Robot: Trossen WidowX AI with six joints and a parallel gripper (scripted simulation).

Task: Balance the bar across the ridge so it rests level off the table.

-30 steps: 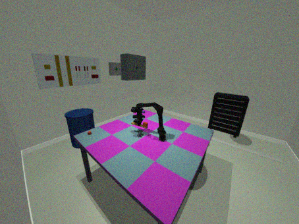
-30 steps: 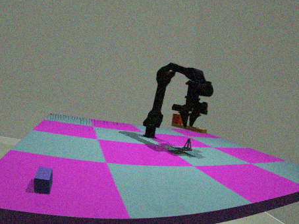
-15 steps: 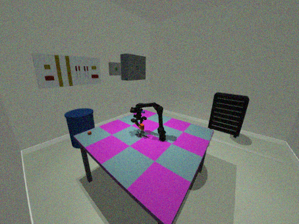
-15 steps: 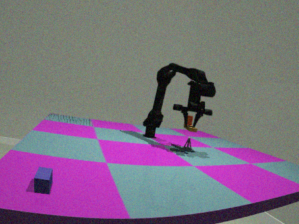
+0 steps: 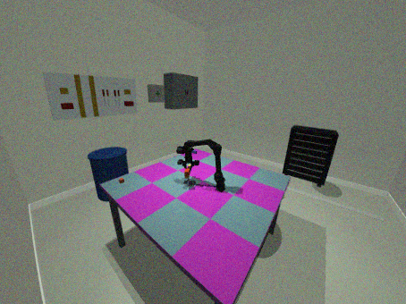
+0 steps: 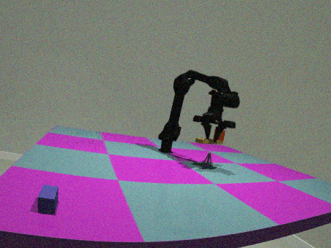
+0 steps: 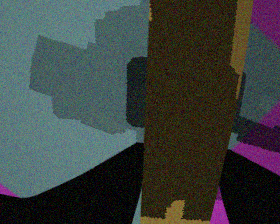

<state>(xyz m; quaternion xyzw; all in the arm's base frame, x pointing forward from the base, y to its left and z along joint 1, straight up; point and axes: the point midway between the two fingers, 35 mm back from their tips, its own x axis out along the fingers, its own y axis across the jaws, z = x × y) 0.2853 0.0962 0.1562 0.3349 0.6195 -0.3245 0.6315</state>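
My gripper (image 5: 189, 166) (image 6: 211, 139) (image 7: 181, 155) is shut on the yellow bar (image 6: 203, 141) (image 7: 192, 110) and holds it in the air. The bar looks close to level in the exterior view and runs lengthwise between the fingers in the wrist view. An orange-red block (image 5: 187, 173) (image 6: 222, 135) stands on the bar towards one end, partly behind a finger in the exterior view. The small dark ridge (image 6: 208, 161) (image 5: 190, 182) stands on the table below the bar, with a visible gap between them. I cannot make out the ridge in the wrist view.
A blue block (image 6: 47, 200) lies on the checkered table (image 6: 175, 216) (image 5: 215, 251) far from the arm. A small orange block (image 5: 122, 181) lies near the table's left corner in the top view. A blue barrel (image 5: 108, 171) stands beyond that edge.
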